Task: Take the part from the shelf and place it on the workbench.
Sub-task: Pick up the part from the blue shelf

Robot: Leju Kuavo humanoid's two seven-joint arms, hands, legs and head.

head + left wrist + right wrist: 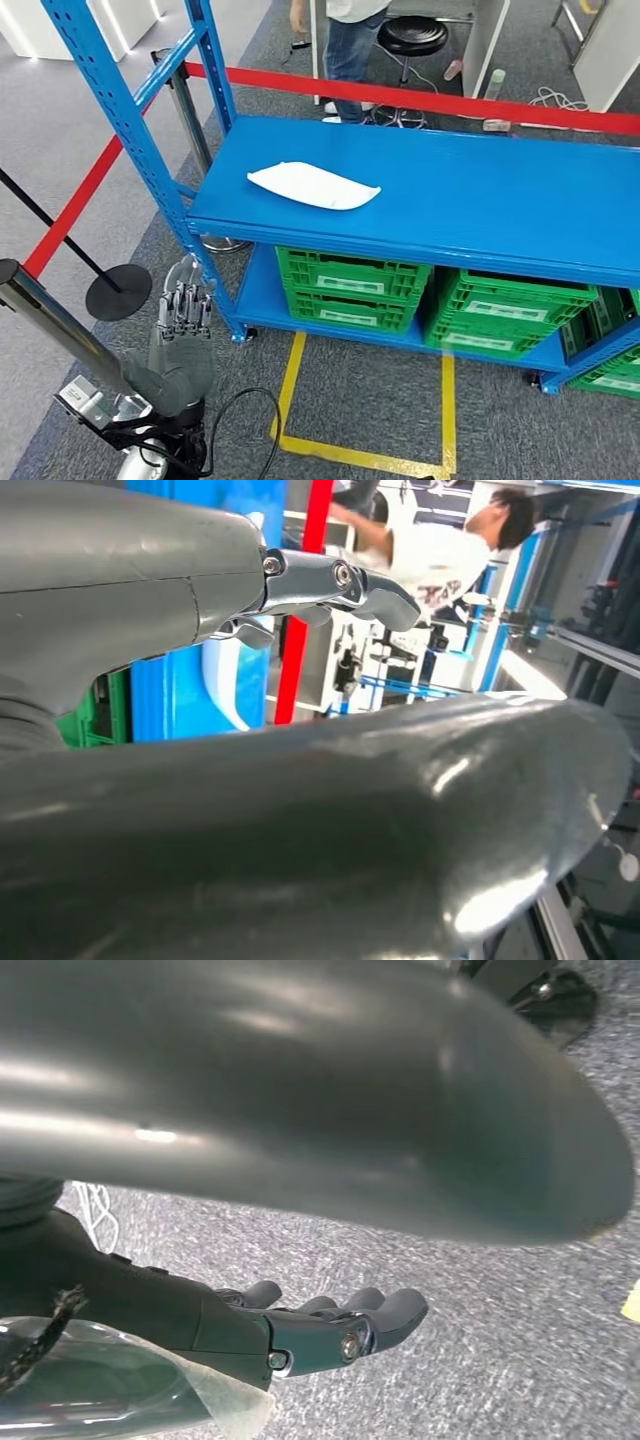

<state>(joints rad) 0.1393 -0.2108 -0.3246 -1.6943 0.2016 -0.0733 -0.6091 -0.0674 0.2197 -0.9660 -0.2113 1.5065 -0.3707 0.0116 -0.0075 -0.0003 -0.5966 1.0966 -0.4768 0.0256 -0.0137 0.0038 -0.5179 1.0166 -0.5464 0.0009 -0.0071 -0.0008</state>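
2 hands: neither holds anything; step in hand looks like the reach for the part, not yet begun.
Left hand [183,305]: raised low beside the shelf's near-left upright, fingers straight and apart, empty. Left wrist view has the part [226,685] as a white sliver past the fingers [332,580], apart from them.
Right hand [317,1335]: hangs over grey carpet, fingers extended and slightly curved, nothing in them.
Floor: yellow tape outline [362,455] just in front of the shelf; black cable loop by the left arm.
Crates: green crates [351,285] on the lower level, under the part.
Shelf [490,190]: blue, top deck at about the hand's height or above.
Part [313,185]: thin white curved piece lying flat on the top deck, toward its left-front, well apart from both hands.
How to do it well: judgement only. Lift the left hand clear above the deck edge first, keep off the blue upright [128,130], come in from the front edge. Part is flat and thin, so slide fingers under the near rim, thumb on top; a straight-down grab would likely skid it.
Behind: red barrier tape [423,100], black stool, a person standing past it.
Workbench: cannot tell where.
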